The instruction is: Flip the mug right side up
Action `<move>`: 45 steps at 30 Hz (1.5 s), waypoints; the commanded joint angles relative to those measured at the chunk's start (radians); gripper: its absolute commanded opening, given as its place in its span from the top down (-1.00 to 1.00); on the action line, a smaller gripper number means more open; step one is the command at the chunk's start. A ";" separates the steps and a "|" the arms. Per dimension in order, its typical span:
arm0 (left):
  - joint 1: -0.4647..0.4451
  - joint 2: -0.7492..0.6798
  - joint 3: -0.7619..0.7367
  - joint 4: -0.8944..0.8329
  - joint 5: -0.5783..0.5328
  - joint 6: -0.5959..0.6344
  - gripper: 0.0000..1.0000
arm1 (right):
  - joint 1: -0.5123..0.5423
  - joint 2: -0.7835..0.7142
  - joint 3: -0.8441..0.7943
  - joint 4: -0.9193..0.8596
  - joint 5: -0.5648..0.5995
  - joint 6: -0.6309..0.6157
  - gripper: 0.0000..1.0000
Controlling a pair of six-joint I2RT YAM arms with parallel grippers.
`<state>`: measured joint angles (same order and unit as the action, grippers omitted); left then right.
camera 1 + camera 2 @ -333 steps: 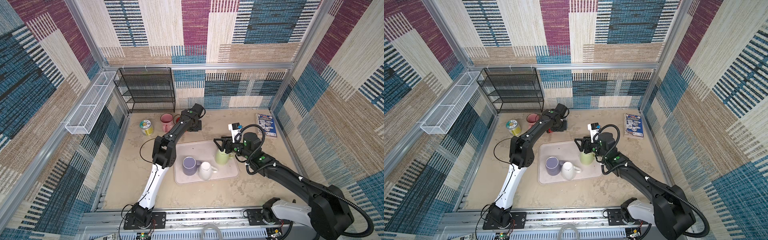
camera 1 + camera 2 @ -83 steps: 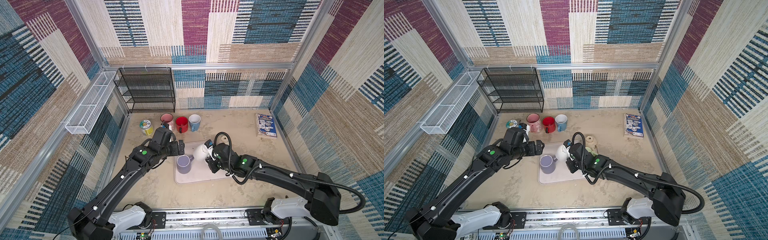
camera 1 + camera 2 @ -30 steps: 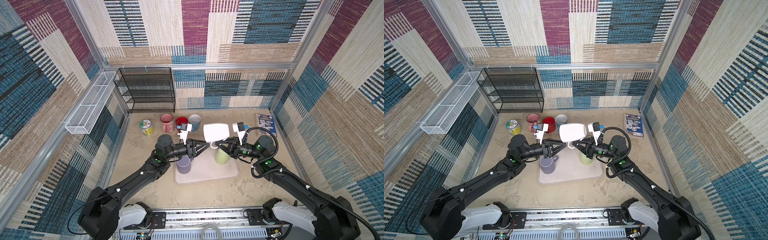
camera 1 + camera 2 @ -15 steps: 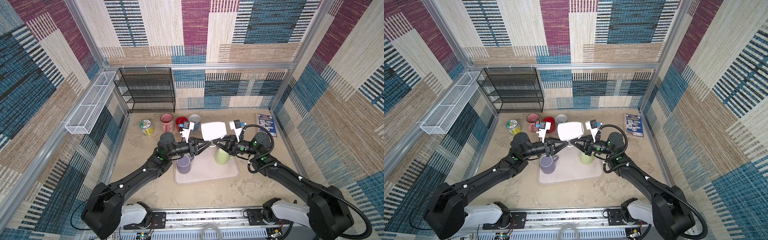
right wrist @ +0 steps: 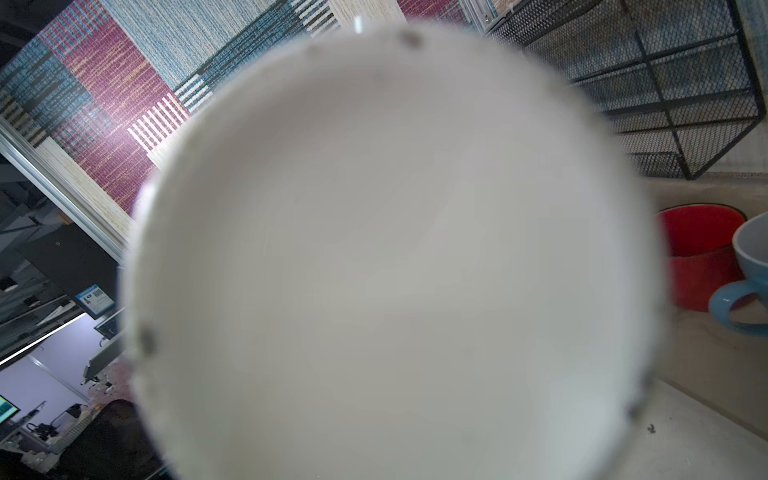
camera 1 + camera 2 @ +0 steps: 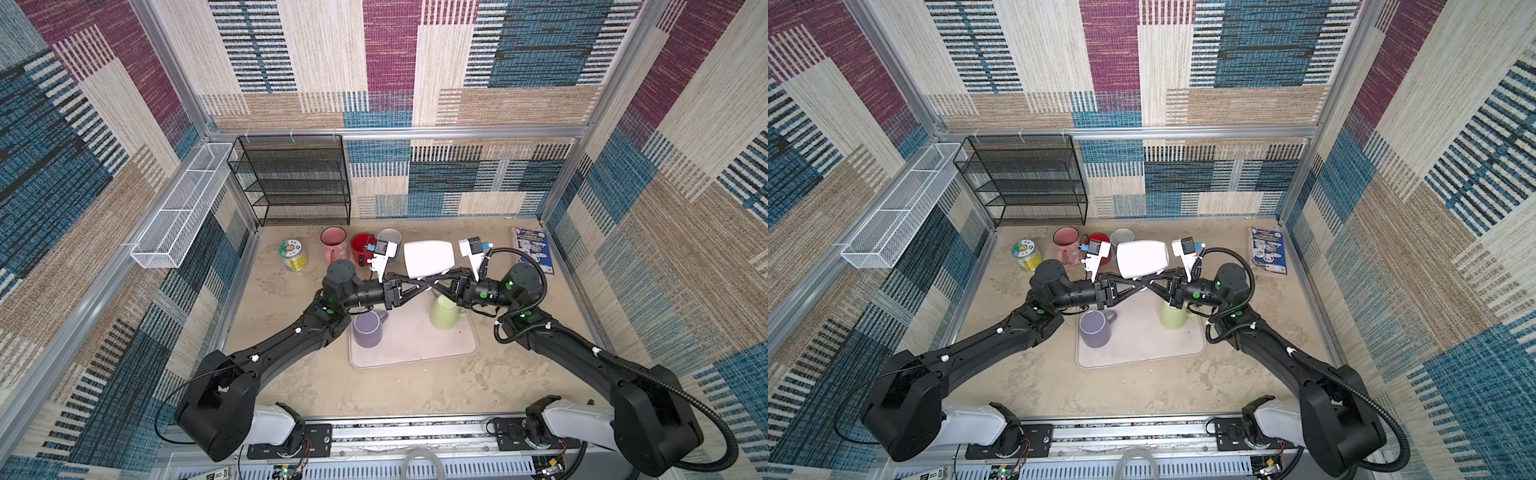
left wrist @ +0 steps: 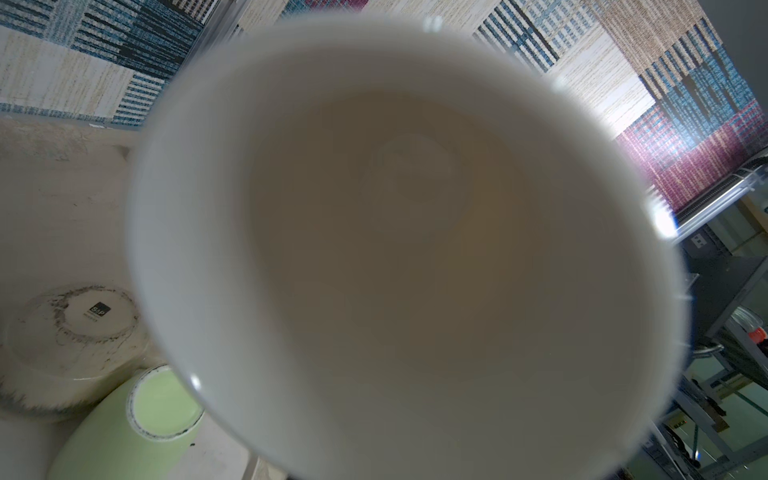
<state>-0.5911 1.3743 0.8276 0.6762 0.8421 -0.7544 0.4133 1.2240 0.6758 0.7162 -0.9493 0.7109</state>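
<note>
Start at your left gripper [image 6: 423,285]. It reaches in from the left with its jaws drawn narrow beneath the white mug [image 6: 428,259], tips crossing the other arm's. You cannot tell whether it has bitten on anything yet, because the mug's body hides any contact. The white mug hangs in the air on its side over the far edge of the tray [image 6: 415,353], with its mouth toward the left arm and its base toward the right. Your right gripper [image 6: 438,285] is clamped tight under it and carries it, probably by the handle, which is out of sight. This lifted, sideways pose reads as a handover — about half the turn is made. The mug is held clear of the purple mug [image 6: 368,328] and the green mug [image 6: 444,311] on the tray, so a second grasp could finish the rotation. A second ago the left jaws stood a little further left; now they have moved in. The mug and right gripper sit almost where they were.
</note>
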 commanded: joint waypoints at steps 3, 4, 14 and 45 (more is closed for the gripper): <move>0.000 0.002 0.015 0.056 -0.038 0.000 0.76 | 0.007 0.009 0.006 0.063 -0.114 0.002 1.00; -0.001 0.004 0.015 0.057 -0.040 -0.002 0.91 | 0.008 0.014 0.007 0.063 -0.115 0.004 1.00; -0.003 0.014 0.014 0.059 -0.054 -0.007 0.80 | 0.028 0.032 0.008 0.058 -0.109 -0.014 1.00; -0.015 0.025 -0.040 0.160 -0.065 -0.054 1.00 | 0.048 0.064 -0.013 -0.001 -0.062 -0.072 0.93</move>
<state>-0.5896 1.3991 0.7944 0.7120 0.7742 -0.7994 0.4397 1.2785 0.6559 0.7765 -0.8860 0.6598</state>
